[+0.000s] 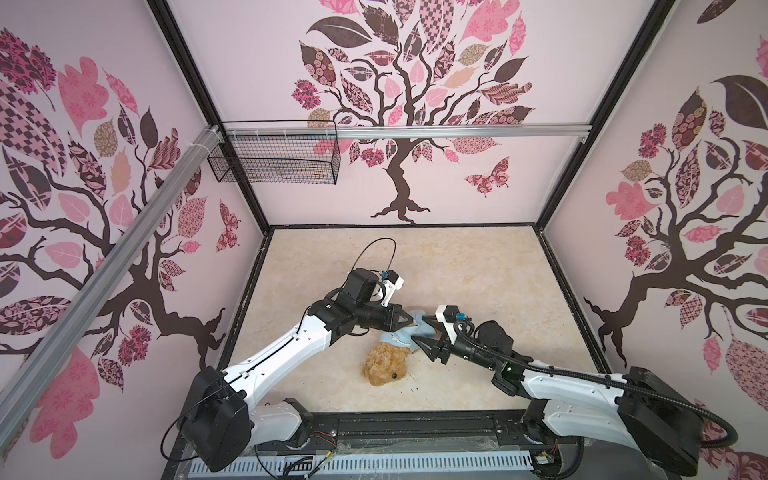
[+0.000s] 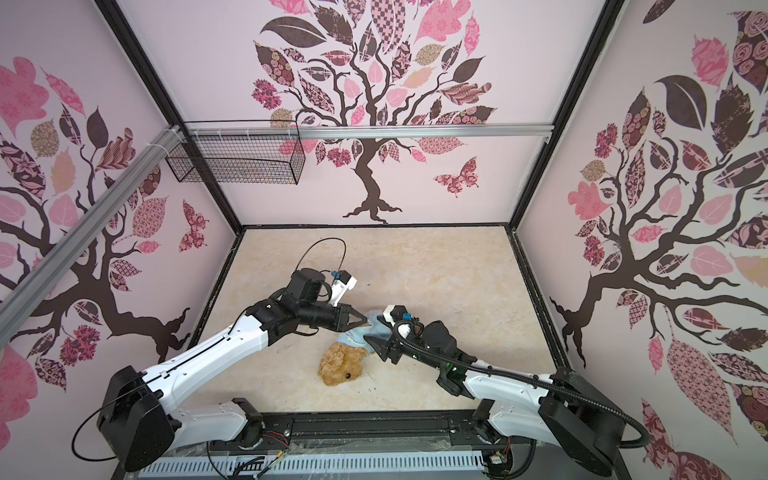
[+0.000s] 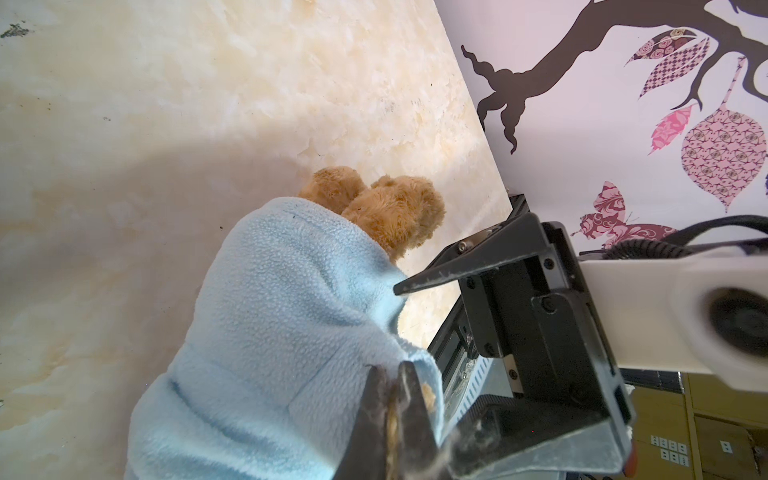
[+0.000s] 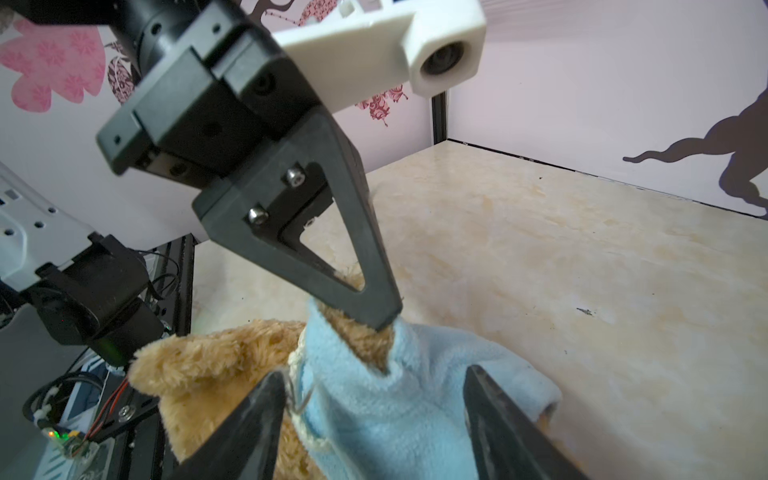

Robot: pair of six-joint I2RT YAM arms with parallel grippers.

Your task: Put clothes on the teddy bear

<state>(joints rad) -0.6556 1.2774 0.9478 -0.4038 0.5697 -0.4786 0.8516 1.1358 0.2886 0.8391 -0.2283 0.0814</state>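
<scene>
L gripper point(image 4: 384, 318): jaws pressed together, pinching the teddy bear point(image 4: 208, 365) by a tuft of tan arm fur, right where the arm pokes out of a sleeve of the light blue shirt point(image 4: 415, 407). Left wrist view agrees: L gripper point(image 3: 391, 399) is closed w/ a sliver of tan fur btwn the fingers and blue fleece bunched against the tips.

R gripper point(image 4: 374, 374): jaws spread wide, gripping nothing. One finger point(image 4: 257, 415) is at the collar side of the shirt, next to the bear's head. The other finger point(image 4: 503, 415) is on the far side of the garment, so the shirt-covered trunk lies btwn the two. Can't tell if the pads actually touch the fleece.

In both top views the two grippers come in from opposite sides, tips just beside each other over the bear's trunk: L gripper point(image 1: 410, 320) point(image 2: 365, 319), R gripper point(image 1: 417, 329) point(image 2: 372, 328).

Teddy bear point(image 1: 384, 365) point(image 2: 340, 368) hangs above the table point(image 1: 478, 282) from L gripper, at both grippers' tips. Its bare head sticks out on the robot-base side of them. The shirt point(image 1: 400, 336) wraps the trunk. In left wrist view the feet point(image 3: 386, 208) poke out of the hem, at the end of the shirt point(image 3: 291, 311) farthest from L gripper's tips.
</scene>
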